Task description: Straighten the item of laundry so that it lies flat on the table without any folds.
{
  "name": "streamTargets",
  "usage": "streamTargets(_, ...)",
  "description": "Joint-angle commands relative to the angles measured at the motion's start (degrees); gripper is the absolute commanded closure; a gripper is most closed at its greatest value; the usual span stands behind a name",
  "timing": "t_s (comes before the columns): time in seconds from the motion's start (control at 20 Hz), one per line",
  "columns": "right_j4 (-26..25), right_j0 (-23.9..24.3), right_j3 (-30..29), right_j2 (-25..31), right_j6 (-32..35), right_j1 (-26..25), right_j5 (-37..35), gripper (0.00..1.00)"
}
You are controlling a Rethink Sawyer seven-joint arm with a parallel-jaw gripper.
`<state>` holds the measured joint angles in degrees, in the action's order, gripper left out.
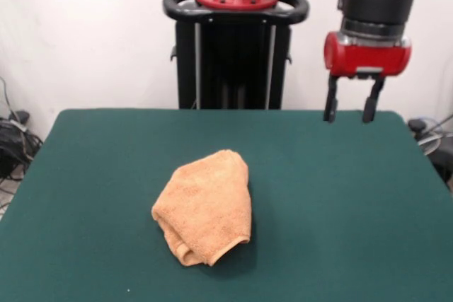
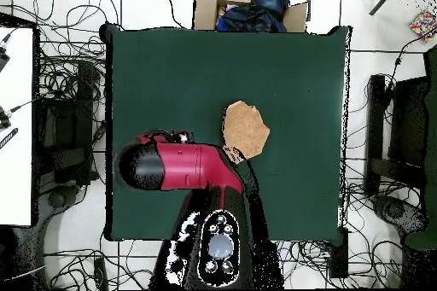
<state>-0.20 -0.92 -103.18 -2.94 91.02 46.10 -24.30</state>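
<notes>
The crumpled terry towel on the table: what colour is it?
Orange-tan terry towel, plain; clearest in the front view.

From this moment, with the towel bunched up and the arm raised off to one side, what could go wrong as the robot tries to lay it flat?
1. The towel is folded over itself in a compact lump, so a pinch may catch several layers and drag the bundle rather than open it.
2. No corner or tag shows, so the grasp point is a guess.
3. The gripper, jaws open, hangs high off to one side of the towel, so it must travel and descend; a misjudged descent could press into the felt.
</notes>
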Motion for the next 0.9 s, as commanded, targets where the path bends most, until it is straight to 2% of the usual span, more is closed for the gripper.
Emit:
streamTargets(0.05, 0.5, 0.2, 2.8, -2.6, 12.9, -4.3, 2.6, 0.00)
streamTargets(0.5, -0.7, 7.8, 1.9, 2.9, 5.9, -4.2, 3.5, 0.00)
streamTargets(0.9, -1.9, 11.8, 7.5, 4.8, 2.9, -7.6, 2.6, 0.00)
